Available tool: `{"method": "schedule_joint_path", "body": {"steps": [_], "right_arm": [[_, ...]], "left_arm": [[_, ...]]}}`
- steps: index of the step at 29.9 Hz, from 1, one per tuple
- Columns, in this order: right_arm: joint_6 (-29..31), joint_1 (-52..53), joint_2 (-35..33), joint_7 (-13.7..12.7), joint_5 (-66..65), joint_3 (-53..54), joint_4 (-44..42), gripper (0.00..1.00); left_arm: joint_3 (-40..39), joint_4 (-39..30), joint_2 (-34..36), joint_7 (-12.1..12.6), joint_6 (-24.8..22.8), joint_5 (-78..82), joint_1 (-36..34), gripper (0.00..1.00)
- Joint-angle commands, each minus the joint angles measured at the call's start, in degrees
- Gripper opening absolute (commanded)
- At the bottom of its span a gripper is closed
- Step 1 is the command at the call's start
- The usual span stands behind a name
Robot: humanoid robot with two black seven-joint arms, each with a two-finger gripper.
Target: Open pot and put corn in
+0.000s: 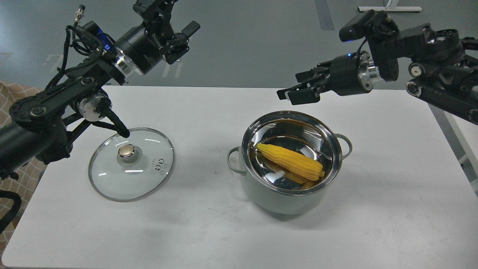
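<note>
Head view, task stage: pot point(289, 186) uncovered, standing right of centre on white table point(209, 231); corn point(290, 161) lying inside pot on steel bottom, pointed end toward left. Glass lid point(149, 179) flat on table, well left of pot, knob up. Both steps judged done; nothing evident left beyond arms clearing away. Left gripper point(183, 39) raised above lid side, fingers apart, empty. Right gripper point(297, 91) above far rim of pot, fingers spread, holding nothing. Count: one pot, one lid, one corn, two grippers.

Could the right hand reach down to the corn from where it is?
Probably yes: the pot is uncovered, its lid lies apart on the table, and the empty right hand is above the corn.
</note>
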Motion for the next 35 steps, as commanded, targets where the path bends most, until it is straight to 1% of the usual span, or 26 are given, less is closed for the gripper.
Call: {"method": "schedule_joint_path", "body": {"steps": [1,3,5,7,8,9,11,13,14,15,19,21,22,26,31,35], "right_arm": [[-1.34,-2.41,-1.02,0.0,8.52,4.77,-4.03,1.0],[-2.66,-4.18,-1.72,0.0,12.31,6.44,-4.82,1.0],[-4.68,-6.99,-1.9,0.0,19.16,9.52,-6.49,1.0],[-5.91,-12.25,-1.46,0.0,28.72,13.11,-8.42,1.0],[-6.09,-13.49,-1.37,0.0,30.86,14.35,-8.78,1.0],[-6.27,-16.11,-1.28,0.0,34.88,17.06,-9.13,1.0],[-6.36,-19.02,-1.2,0.0,38.94,19.97,-9.48,1.0],[-6.18,-24.46,-0.58,0.0,45.88,26.28,-9.75,1.0],[-6.18,-25.71,-0.32,0.0,47.13,27.79,-9.83,1.0],[-6.09,-28.07,0.29,0.0,49.05,30.51,-9.92,1.0],[-5.83,-32.74,2.93,0.0,51.35,35.53,-10.27,1.0],[-5.57,-34.68,5.82,0.0,53.72,38.17,-13.16,1.0],[-5.57,-35.21,6.53,0.0,54.34,38.61,-13.78,1.0],[-5.57,-36.88,8.99,0.0,56.02,40.37,-15.11,1.0],[-5.3,-37.49,9.7,0.0,56.1,41.34,-15.11,1.0],[-3.64,-38.02,9.35,0.0,56.1,43.28,-15.11,1.0]], "left_arm": [[-0.25,1.35,-0.11,0.0,0.09,0.01,0.08,0.98],[-0.52,1.97,-0.46,0.0,0.09,-0.08,0.08,0.98],[-1.04,3.37,-0.73,0.0,-0.78,-0.61,0.08,0.98],[-1.83,7.48,-1.6,0.0,-1.57,-0.87,-0.1,0.98],[-2.18,8.64,-2.3,0.0,-1.92,-0.87,-0.1,0.98],[-2.71,10.65,-4.4,0.0,-3.15,-0.87,-0.1,0.98],[-2.98,12.51,-5.99,0.0,-4.73,-0.87,-0.01,0.98],[-3.07,16.98,-8.19,0.0,-9.2,-0.96,-0.01,0.98],[-3.15,18.39,-8.54,0.0,-10.24,-1.05,-0.01,0.98],[-3.5,20.76,-9.94,0.0,-10.24,-1.31,-0.01,0.98],[-5.17,26.22,-14.25,0.0,-10.24,-3.33,-0.01,0.98],[-6.14,29.55,-16.01,0.0,-10.24,-5.0,-0.01,0.98],[-6.23,30.09,-16.45,0.0,-10.24,-5.18,0.07,0.98],[-6.41,31.06,-19.26,0.0,-10.24,-5.44,2.09,0.98],[-6.49,30.98,-19.62,0.0,-10.24,-5.36,2.27,0.98],[-10.17,30.71,-20.15,0.0,-10.24,-5.35,2.1,0.98]]}}
